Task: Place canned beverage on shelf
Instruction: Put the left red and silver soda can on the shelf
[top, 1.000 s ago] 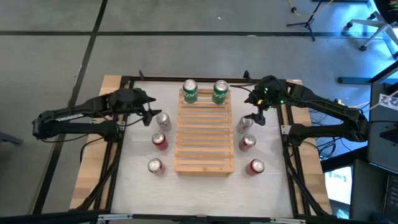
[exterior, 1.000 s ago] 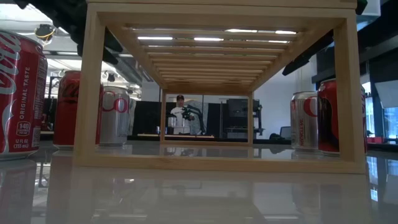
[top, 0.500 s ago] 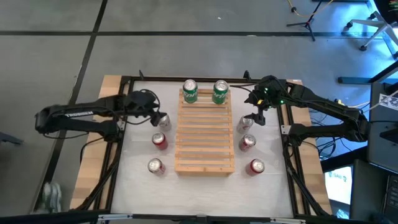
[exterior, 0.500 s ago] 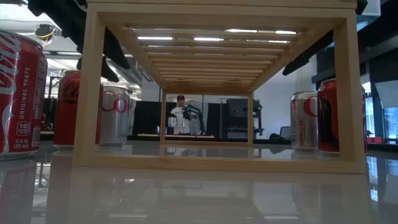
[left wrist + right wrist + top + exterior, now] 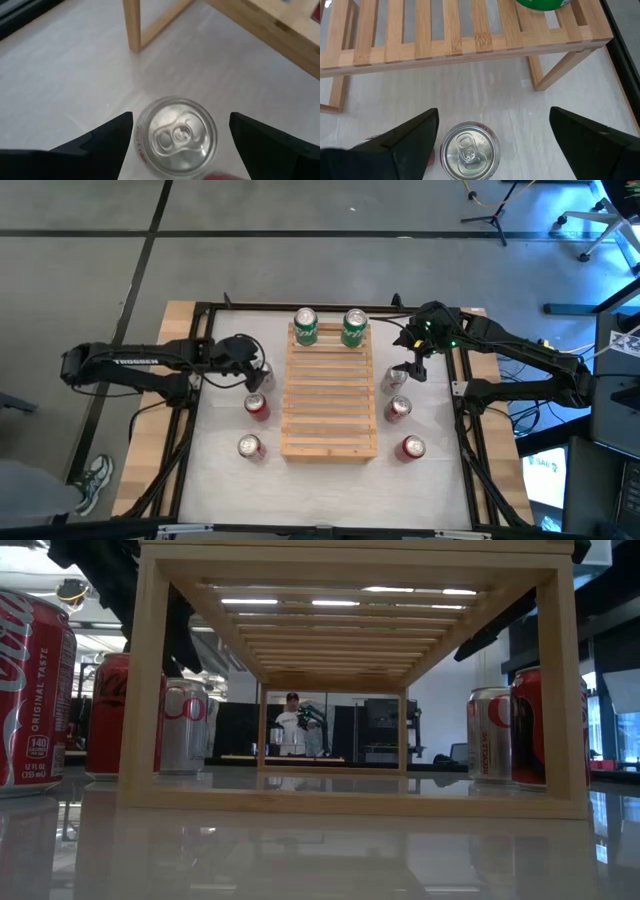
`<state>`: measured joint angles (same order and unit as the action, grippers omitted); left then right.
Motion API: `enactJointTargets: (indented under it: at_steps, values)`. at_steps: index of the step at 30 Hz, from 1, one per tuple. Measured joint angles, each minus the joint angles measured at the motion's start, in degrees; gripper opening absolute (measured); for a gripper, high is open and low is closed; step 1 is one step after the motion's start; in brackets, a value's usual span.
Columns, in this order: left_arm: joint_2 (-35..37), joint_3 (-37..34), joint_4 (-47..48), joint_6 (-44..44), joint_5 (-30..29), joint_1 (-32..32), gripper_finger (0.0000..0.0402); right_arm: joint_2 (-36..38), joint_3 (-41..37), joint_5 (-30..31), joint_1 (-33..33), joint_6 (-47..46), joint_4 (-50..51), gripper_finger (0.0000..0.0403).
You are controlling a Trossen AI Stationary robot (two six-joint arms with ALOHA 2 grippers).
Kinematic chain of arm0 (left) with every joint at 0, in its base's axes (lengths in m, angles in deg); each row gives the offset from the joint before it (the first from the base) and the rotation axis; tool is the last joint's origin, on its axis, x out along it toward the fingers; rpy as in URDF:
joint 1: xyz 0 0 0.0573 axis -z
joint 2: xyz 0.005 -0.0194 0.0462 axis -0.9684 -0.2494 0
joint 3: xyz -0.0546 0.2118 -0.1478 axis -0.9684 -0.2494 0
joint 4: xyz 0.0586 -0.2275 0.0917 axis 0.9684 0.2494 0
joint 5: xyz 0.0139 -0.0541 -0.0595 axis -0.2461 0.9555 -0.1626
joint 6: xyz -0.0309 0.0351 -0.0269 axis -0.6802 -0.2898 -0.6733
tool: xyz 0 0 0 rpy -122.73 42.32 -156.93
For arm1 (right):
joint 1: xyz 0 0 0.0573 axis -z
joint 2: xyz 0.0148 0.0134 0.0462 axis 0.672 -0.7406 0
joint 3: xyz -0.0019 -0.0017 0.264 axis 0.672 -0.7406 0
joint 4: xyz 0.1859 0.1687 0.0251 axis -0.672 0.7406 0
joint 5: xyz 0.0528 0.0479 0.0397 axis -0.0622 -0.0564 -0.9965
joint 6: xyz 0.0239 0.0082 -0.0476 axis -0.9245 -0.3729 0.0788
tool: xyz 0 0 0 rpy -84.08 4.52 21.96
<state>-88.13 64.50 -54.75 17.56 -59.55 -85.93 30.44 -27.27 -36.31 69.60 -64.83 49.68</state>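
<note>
- Shelf (image 5: pixel 330 405) of pale bamboo slats holds two green cans (image 5: pixel 305 327); six wait on the white worktop (image 5: pixel 220 480).
- Left gripper (image 5: pixel 177 135) hovers, fingers apart, over a silver-topped can (image 5: pixel 176 136).
- Right gripper (image 5: pixel 492 135) likewise, apart over another silver can (image 5: pixel 469 151); neither grasped.

2 cans (image 5: pixel 329 327) on shelf (image 5: pixel 329 406), 3 cans each side.
</note>
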Motion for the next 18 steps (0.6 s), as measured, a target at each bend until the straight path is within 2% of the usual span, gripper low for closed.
enactJointTargets:
  at_steps: [5, 10, 18]
  values:
    - [0.02, 0.00, 0.57, 0.87, -1.03, 1.60, 0.0322, 0.00, 0.00, 0.00, 0.00, 0.00, 0.00, 0.0376]
    - [-1.27, 0.00, 0.58, 1.49, -4.75, 2.35, 0.0322, 0.00, 0.00, 0.00, -0.03, -1.23, 0.00, 0.0376]
    - [-6.52, 0.00, 0.15, 1.49, -4.04, 2.35, 0.0322, 0.00, 0.00, -0.01, -0.02, -2.23, 0.02, 0.0376]
